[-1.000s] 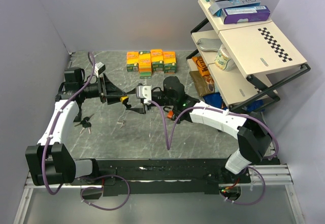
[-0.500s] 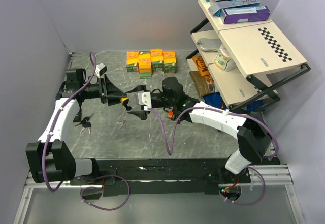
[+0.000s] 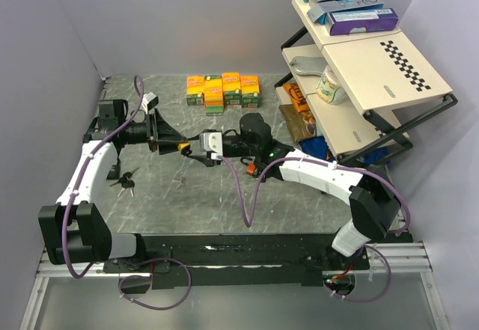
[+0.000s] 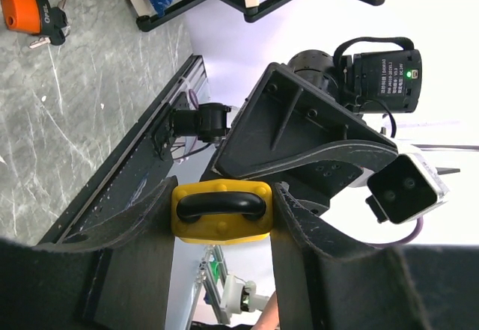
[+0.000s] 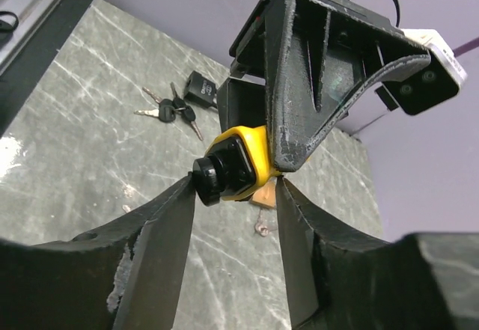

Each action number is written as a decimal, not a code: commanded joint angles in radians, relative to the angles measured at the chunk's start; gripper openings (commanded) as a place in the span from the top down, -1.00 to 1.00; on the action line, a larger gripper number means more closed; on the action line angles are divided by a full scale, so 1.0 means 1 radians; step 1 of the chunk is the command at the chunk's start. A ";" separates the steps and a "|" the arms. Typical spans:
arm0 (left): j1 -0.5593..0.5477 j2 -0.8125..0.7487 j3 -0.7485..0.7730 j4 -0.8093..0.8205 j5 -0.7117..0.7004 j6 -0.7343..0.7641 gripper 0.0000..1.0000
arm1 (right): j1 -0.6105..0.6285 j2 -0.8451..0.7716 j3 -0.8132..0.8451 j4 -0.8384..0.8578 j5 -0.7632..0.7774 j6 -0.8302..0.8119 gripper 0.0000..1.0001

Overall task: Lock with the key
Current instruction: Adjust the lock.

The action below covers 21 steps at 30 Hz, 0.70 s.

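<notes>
Above the grey surface, the left claw clamps the padlock while the right claw straddles its key, grip unclear, turning seemingly not yet done.

**Yellow padlock held aloft, key in its end**

The yellow padlock hangs clear above the tabletop, lying on its side, pinched between the fingers of the left pincer. A black-headed key juts level from its far end, pointing away from that pincer.
</notes>
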 commanded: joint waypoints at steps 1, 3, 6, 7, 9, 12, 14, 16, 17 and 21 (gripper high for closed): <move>-0.013 0.008 0.065 -0.062 0.045 0.078 0.98 | 0.004 0.014 0.049 0.064 -0.011 0.082 -0.03; -0.013 0.011 0.069 -0.082 0.040 0.098 0.98 | 0.004 0.015 0.060 0.058 -0.017 0.105 -0.01; -0.016 0.010 0.076 -0.107 0.034 0.127 0.98 | 0.004 0.023 0.075 0.050 -0.020 0.134 0.06; -0.021 0.007 0.077 -0.121 0.022 0.142 0.98 | 0.003 0.026 0.081 0.046 -0.028 0.143 0.08; -0.027 0.005 0.089 -0.151 0.000 0.177 0.98 | 0.000 0.037 0.101 0.032 -0.043 0.169 0.09; -0.042 -0.004 0.093 -0.167 -0.030 0.202 0.98 | -0.005 0.051 0.133 0.006 -0.068 0.205 0.10; -0.050 -0.013 0.088 -0.148 -0.044 0.188 0.98 | -0.003 0.058 0.149 0.001 -0.088 0.215 0.09; -0.053 -0.019 0.076 -0.128 -0.053 0.158 0.98 | -0.005 0.060 0.152 -0.013 -0.103 0.211 0.07; -0.054 -0.022 0.071 -0.107 -0.058 0.145 0.98 | -0.005 0.063 0.157 -0.019 -0.109 0.209 0.06; -0.054 -0.022 0.068 -0.098 -0.077 0.131 0.98 | -0.005 0.068 0.166 -0.031 -0.100 0.217 0.07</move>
